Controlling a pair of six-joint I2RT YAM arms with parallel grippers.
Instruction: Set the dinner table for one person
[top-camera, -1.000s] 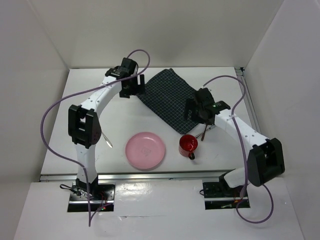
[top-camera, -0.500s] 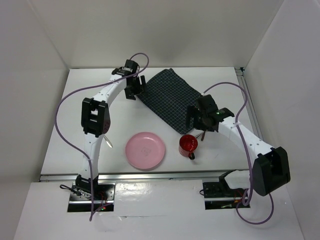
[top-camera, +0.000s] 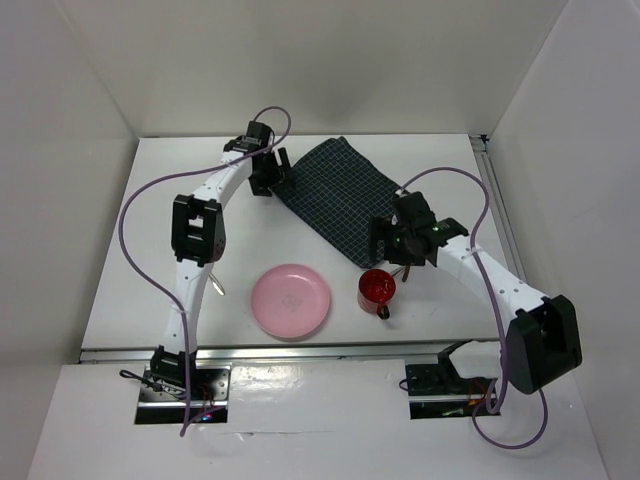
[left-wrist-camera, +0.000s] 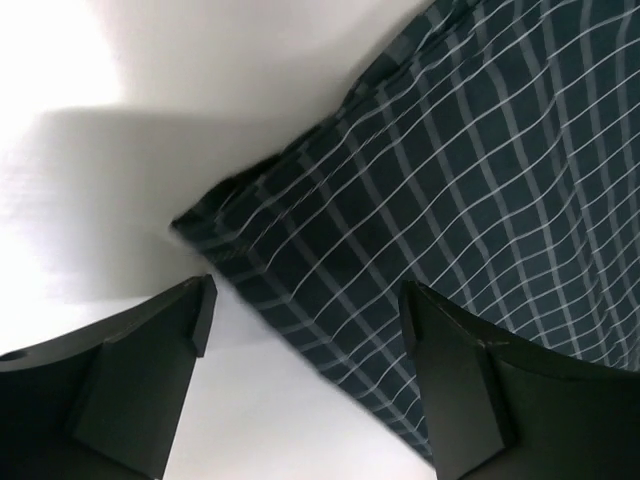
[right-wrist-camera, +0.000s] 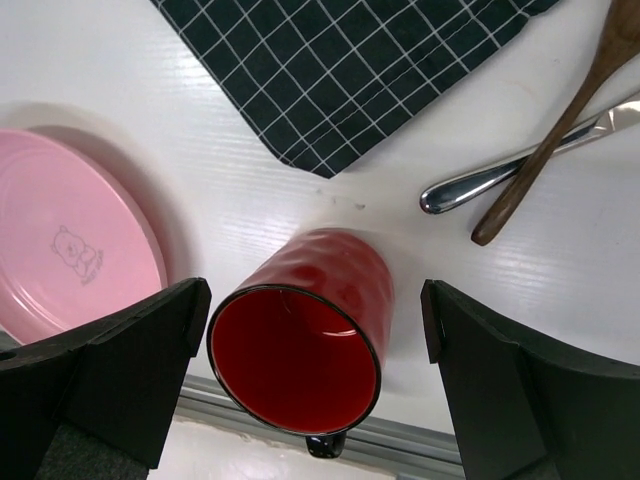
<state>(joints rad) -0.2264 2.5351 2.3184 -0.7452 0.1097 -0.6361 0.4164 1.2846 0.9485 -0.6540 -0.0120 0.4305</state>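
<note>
On the white dinner table (top-camera: 160, 260) stand a pink plate (top-camera: 290, 300) and a red mug (top-camera: 377, 290), which also shows in the right wrist view (right-wrist-camera: 300, 335) with the plate (right-wrist-camera: 70, 240). A dark navy checked cloth (top-camera: 340, 195) lies at the back. My left gripper (top-camera: 270, 178) is open just above the cloth's left corner (left-wrist-camera: 260, 230). My right gripper (top-camera: 400, 240) is open just behind the mug, without touching it. A wooden spoon (right-wrist-camera: 560, 130) and a metal utensil (right-wrist-camera: 500, 175) lie right of the mug.
A small metal utensil (top-camera: 216, 280) lies left of the plate by the left arm. White walls close the table on three sides. A metal rail (top-camera: 300, 350) runs along the near edge.
My left gripper has shifted a little right onto the cloth's left corner. My right gripper has moved down and toward the mug.
</note>
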